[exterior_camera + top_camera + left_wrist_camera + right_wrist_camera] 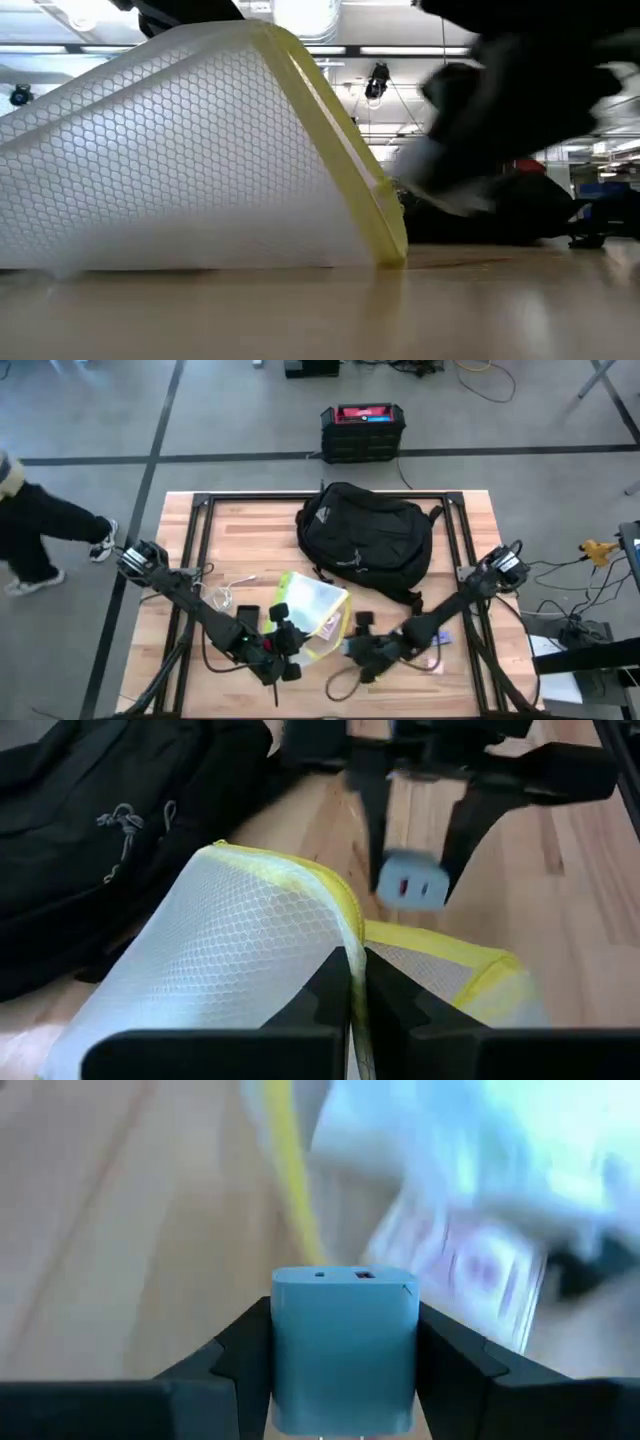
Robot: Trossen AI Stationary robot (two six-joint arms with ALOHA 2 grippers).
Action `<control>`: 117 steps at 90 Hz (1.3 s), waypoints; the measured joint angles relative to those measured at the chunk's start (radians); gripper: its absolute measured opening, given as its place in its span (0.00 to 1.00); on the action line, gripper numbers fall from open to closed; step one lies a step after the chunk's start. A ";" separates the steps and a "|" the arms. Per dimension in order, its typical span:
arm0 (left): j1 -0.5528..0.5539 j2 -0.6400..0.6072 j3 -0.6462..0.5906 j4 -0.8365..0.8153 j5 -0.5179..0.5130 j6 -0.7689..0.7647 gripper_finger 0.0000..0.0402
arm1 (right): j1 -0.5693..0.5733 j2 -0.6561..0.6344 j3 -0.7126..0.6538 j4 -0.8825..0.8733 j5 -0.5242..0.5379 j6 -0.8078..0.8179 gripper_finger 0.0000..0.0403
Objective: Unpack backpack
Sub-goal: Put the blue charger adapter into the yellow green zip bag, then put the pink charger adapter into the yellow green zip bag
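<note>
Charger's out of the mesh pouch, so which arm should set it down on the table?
Right. The right gripper is shut on the blue charger, beside the mesh pouch with bare table near it. The left gripper is busy pinching the pouch's edge.

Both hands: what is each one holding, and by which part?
The left hand pinches the mesh pouch at its yellow-trimmed edge. The right hand grips a small blue charger by its two opposite sides.

One backpack [362, 540], one mesh pouch [312, 610], one blue charger [345, 1345], one box [362, 432].
</note>
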 joint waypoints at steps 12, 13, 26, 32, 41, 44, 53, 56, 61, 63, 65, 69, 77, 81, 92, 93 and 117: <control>0.000 0.000 0.000 0.000 0.016 0.006 0.00 | -0.092 0.033 0.000 0.175 -0.005 -0.162 0.41; 0.000 0.000 0.000 0.000 0.016 0.006 0.00 | -0.100 0.037 0.000 0.189 -0.005 -0.171 0.41; 0.002 0.000 0.000 0.000 0.016 0.010 0.00 | -0.172 0.069 0.000 0.355 -0.056 -0.258 0.41; 0.003 0.000 0.000 0.000 0.016 0.010 0.00 | -0.189 0.075 0.006 0.374 -0.077 -0.259 0.47; 0.003 0.000 0.000 0.001 0.016 0.009 0.00 | -0.206 0.079 0.021 0.362 -0.096 -0.207 0.70; 0.003 0.000 0.000 0.001 0.016 0.007 0.00 | -0.208 0.078 0.027 0.344 -0.095 -0.192 0.78; 0.003 0.000 -0.001 0.002 0.015 0.004 0.00 | -0.206 0.076 0.030 0.322 -0.095 -0.184 0.94; 0.003 0.000 -0.001 0.002 0.015 0.002 0.00 | -0.200 0.072 0.030 0.320 -0.095 -0.183 0.96; 0.003 0.000 -0.001 0.002 0.015 0.002 0.00 | -0.186 0.061 0.030 0.303 -0.094 -0.184 0.96; 0.003 0.000 -0.001 0.002 0.016 0.001 0.00 | -0.179 0.054 0.030 0.288 -0.094 -0.184 0.95; 0.003 0.000 -0.001 0.002 0.016 -0.001 0.00 | -0.170 0.046 0.031 0.269 -0.094 -0.184 0.94; 0.003 0.000 -0.001 0.002 0.016 -0.006 0.00 | -0.149 0.029 0.031 0.216 -0.094 -0.182 0.92; 0.003 0.000 -0.002 0.003 0.016 -0.007 0.00 | -0.096 -0.017 0.031 0.078 -0.094 -0.161 0.88; 0.003 0.000 -0.002 0.003 0.016 -0.007 0.00 | -0.067 -0.048 0.031 -0.003 -0.095 -0.138 0.88; 0.003 0.000 -0.002 0.003 0.016 -0.006 0.00 | 0.017 -0.137 0.032 -0.280 -0.099 0.013 0.87; 0.003 0.000 -0.002 0.003 0.016 -0.006 0.00 | 0.024 -0.145 0.032 -0.309 -0.101 0.030 0.87; 0.004 0.000 -0.002 0.015 0.015 -0.010 0.00 | 0.238 -0.263 0.027 -0.879 -0.284 0.510 0.88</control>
